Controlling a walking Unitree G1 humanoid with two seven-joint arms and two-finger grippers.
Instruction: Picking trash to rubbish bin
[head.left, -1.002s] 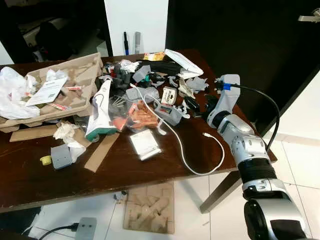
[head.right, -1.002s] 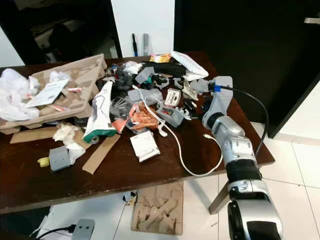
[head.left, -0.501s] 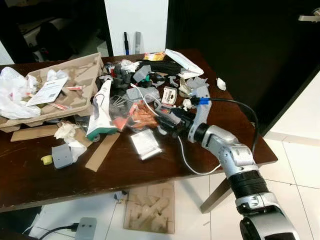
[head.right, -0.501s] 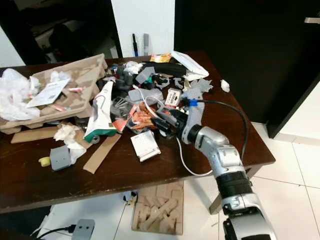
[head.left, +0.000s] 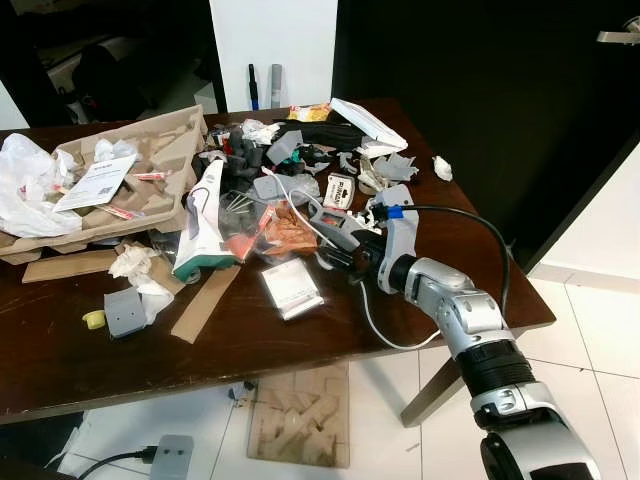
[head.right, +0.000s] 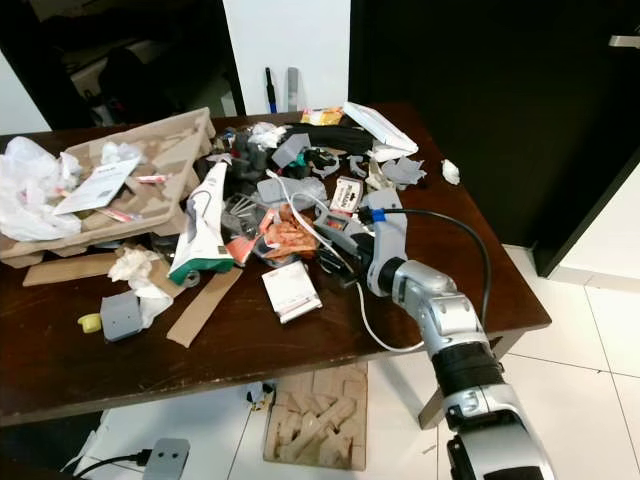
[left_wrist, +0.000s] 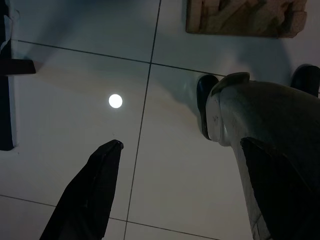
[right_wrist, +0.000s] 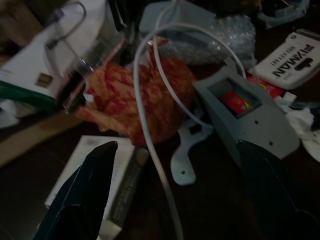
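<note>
Right gripper (right_wrist: 175, 190) w/ fingers spread open hovers over crumpled red-orange wrapper (right_wrist: 137, 102) & white cable (head.left: 330, 240) mid dark wooden tabletop (head.left: 60, 350); left gripper (left_wrist: 180, 190) open above floor.

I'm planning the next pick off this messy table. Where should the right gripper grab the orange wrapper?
Probably the orange wrapper's crumpled near edge, coming from the open right gripper's side. The white cable drapes across its middle, so a central pinch would likely snag it.

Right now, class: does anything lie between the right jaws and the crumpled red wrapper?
Yes. A white cable loops across the red wrapper, directly ahead of the open right gripper; a grey plastic housing sits beside it.
</note>
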